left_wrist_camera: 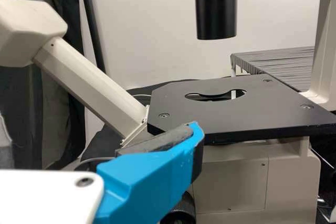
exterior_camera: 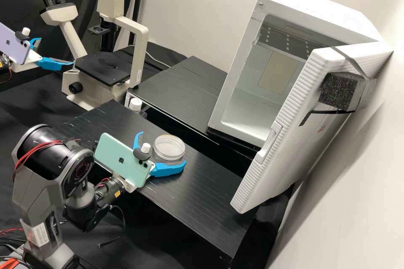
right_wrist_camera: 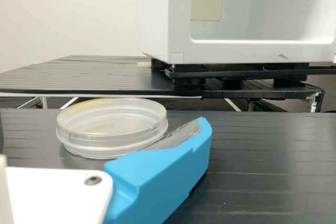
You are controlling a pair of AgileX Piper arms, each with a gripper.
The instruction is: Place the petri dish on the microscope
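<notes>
One grasp pending, it seems: your right gripper (exterior_camera: pixel 163 147) sits wide around the petri dish (exterior_camera: pixel 169 148), so close next; left gripper (exterior_camera: pixel 56 51), wide too, near microscope (exterior_camera: pixel 140 50).

The petri dish (right_wrist_camera: pixel 113 127) looks glossy plastic, the microscope stage (left_wrist_camera: pixel 210 119) matt.

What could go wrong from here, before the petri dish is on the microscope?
The right end effector stands open around the petri dish; if it closes unevenly, the dish might slide or tip. The left end effector is beside the microscope stage and could get in the way. The stage has an opening, so a misplaced dish may sit unsteadily.
</notes>
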